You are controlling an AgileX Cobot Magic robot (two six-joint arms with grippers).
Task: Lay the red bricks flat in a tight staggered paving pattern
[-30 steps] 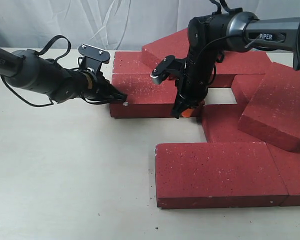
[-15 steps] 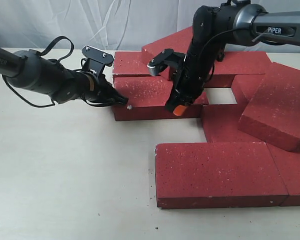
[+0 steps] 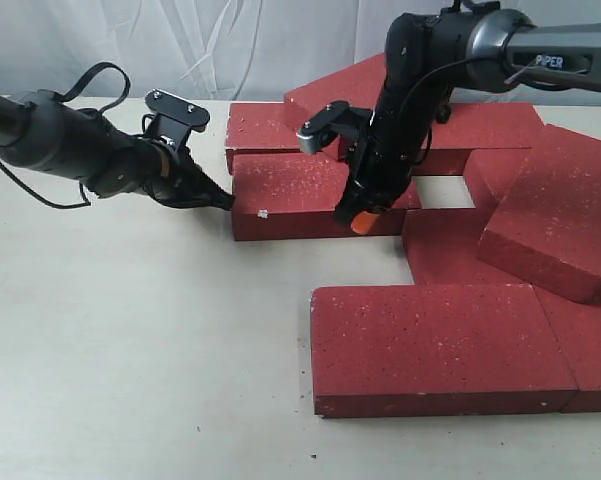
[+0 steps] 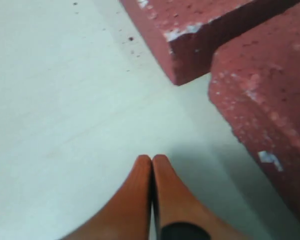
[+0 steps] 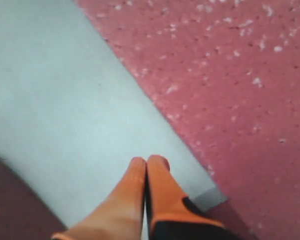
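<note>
Several red bricks lie on the pale table. A middle brick lies flat in front of a back-left brick. My left gripper is shut and empty, with its tip just off that brick's left end. In the left wrist view its orange fingertips hover over bare table beside two brick corners. My right gripper is shut and empty, pointing down at the middle brick's front face near its right end. The right wrist view shows its tips over the table beside a brick.
A large brick lies flat at the front, touching another at the right edge. A tilted brick leans on the right, and more bricks are stacked at the back. A bare gap of table shows among them.
The middle brick has slid a little to the right. My left gripper has drawn back leftward off its end. My right gripper has shifted slightly left along the brick's front.
</note>
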